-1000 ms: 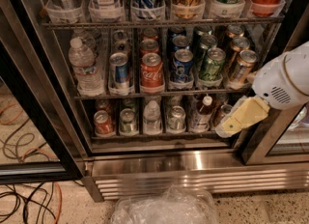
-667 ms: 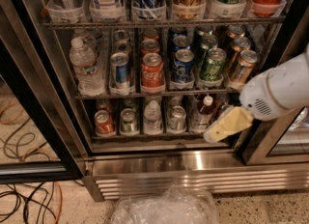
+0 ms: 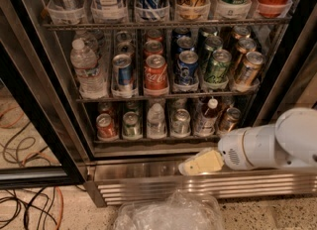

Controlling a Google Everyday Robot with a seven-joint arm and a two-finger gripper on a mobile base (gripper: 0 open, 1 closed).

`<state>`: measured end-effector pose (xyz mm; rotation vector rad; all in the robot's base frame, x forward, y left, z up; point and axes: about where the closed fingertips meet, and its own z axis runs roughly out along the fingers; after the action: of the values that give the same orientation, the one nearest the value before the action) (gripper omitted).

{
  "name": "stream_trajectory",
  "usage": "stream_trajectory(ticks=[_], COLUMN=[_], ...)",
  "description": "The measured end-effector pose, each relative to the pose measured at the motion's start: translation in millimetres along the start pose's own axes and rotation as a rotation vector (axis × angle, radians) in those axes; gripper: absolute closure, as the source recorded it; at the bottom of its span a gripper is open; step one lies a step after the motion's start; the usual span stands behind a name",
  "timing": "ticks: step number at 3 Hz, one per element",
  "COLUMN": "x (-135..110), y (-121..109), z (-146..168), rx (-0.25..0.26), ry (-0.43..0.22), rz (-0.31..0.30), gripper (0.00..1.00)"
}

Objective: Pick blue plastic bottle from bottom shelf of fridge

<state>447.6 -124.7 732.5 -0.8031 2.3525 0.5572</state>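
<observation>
The blue plastic bottle (image 3: pixel 207 118), with a white cap and a dark brown neck, stands upright on the bottom shelf (image 3: pixel 153 138) of the fridge (image 3: pixel 148 169), in the fifth lane from the left. It stands between a silver can (image 3: pixel 180 122) and a bronze can (image 3: pixel 229 119). My gripper (image 3: pixel 198 164), cream-coloured on a white arm (image 3: pixel 267 147), reaches in from the right. It is below the shelf's front edge, in front of the steel sill, below and slightly left of the bottle. It holds nothing.
A red can (image 3: pixel 105 126), a green can (image 3: pixel 131 124) and a pale bottle (image 3: pixel 156 120) fill the shelf's left lanes. The rack above holds cans and a clear water bottle (image 3: pixel 86 68). A crumpled plastic bag (image 3: pixel 168 211) and cables (image 3: pixel 25 204) lie on the floor. The black door frame (image 3: pixel 285 70) is at left.
My gripper has moved down and to the left, from beside the right end of the bottom shelf to below its front edge, in front of the sill.
</observation>
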Motion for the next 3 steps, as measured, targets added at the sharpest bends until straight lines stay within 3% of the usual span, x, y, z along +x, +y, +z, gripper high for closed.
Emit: stream_trajectory(ticks=[1, 2, 3], x=[10.8, 1.8, 2.4], y=[-6.8, -24.4, -23.0], z=[11.1, 2.7, 8.4], rx=[0.047, 0.121, 0.112], ry=[-0.130, -0.202, -0.206], rz=[0.115, 0.149, 0.155], gripper=[0.00, 0.00, 0.00])
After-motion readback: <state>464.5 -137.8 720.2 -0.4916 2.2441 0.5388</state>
